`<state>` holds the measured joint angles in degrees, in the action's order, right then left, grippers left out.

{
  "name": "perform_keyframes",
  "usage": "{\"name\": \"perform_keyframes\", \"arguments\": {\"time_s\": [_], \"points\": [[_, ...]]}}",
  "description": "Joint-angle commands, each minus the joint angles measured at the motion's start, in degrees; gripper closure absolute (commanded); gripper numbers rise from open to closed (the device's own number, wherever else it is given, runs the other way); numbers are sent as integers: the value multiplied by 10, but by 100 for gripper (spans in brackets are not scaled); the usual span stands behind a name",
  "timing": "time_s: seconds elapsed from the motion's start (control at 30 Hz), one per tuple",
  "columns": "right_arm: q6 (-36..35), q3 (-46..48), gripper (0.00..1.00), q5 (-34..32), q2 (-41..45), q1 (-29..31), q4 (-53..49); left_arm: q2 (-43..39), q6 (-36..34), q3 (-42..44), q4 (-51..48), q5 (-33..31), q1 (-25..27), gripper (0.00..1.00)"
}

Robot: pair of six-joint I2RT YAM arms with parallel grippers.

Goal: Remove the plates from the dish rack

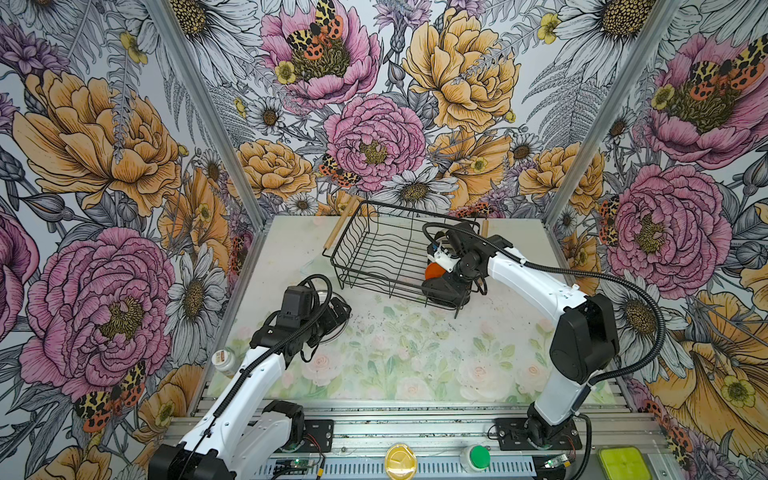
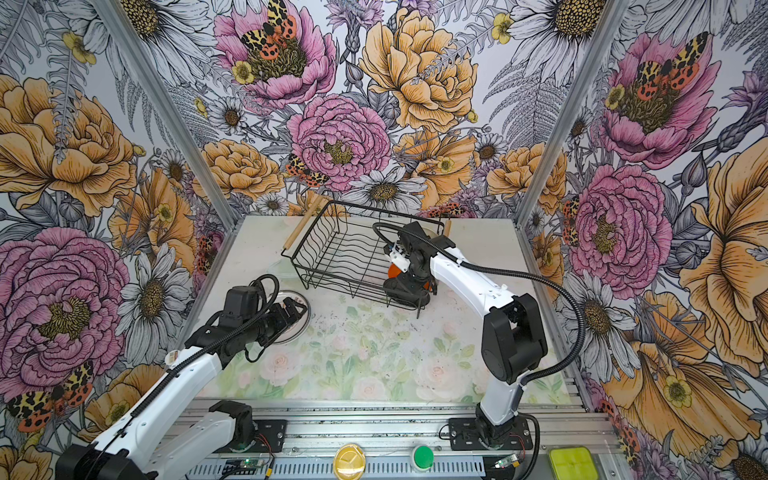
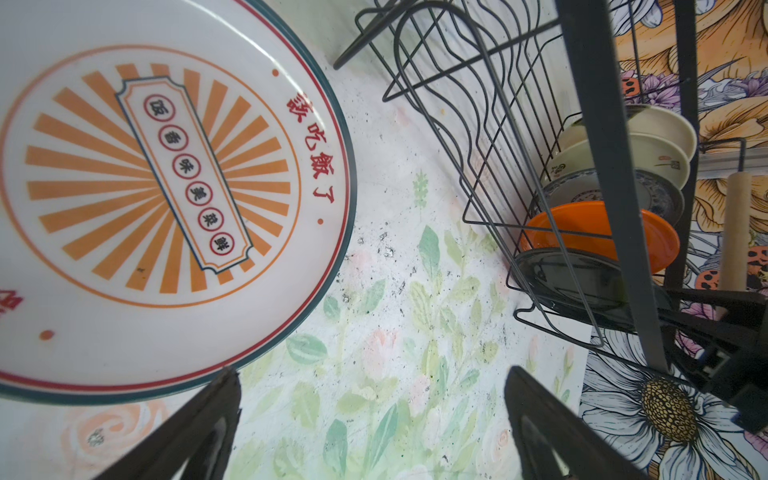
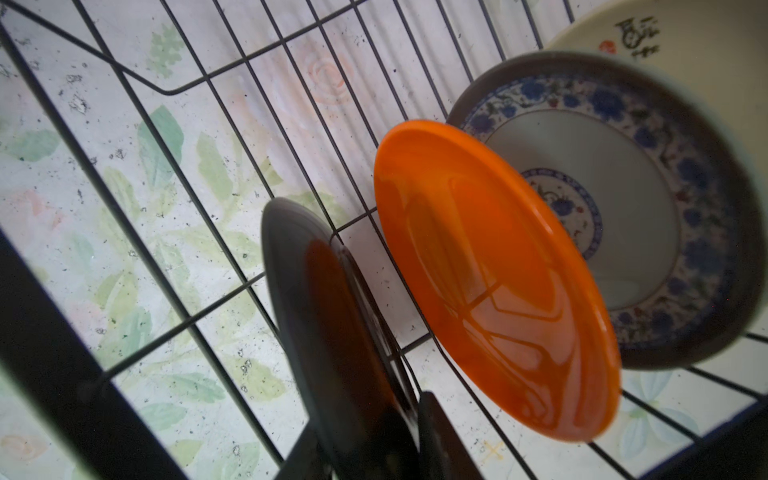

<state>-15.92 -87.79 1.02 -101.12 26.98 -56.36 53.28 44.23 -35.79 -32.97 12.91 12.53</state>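
Your right pincer straddled the rim of the black plate standing in the rack, clamped or not I could not tell; a slack lift could knock it against the orange plate just beside.

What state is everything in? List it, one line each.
Dish rack: on table, plates at one end.
Black plate: standing in rack.
Orange plate: standing in rack.
Blue-patterned plate: standing in rack.
Printed plate: flat on table.
Left gripper: jaws open, empty.
Right gripper: jaws around black plate's rim.
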Motion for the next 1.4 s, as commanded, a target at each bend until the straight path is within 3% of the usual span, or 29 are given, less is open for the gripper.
{"name": "perform_keyframes", "arguments": {"time_s": [0.0,0.47,0.63,0.87,1.17,1.37], "points": [[-16,-6,69,-26,-10,12,2,2,8,10,18,9,4,1],[-91,-28,90,-69,-5,33,1,-2,9,18,21,14,3,1],[-125,-35,92,-59,10,43,4,-4,10,19,22,13,2,1],[-152,-59,100,-117,27,60,3,-5,11,20,23,14,2,1],[-167,-83,100,-206,45,71,35,-7,12,20,24,16,2,1],[-153,-84,100,-174,100,73,107,-20,14,20,24,19,2,1]]}}
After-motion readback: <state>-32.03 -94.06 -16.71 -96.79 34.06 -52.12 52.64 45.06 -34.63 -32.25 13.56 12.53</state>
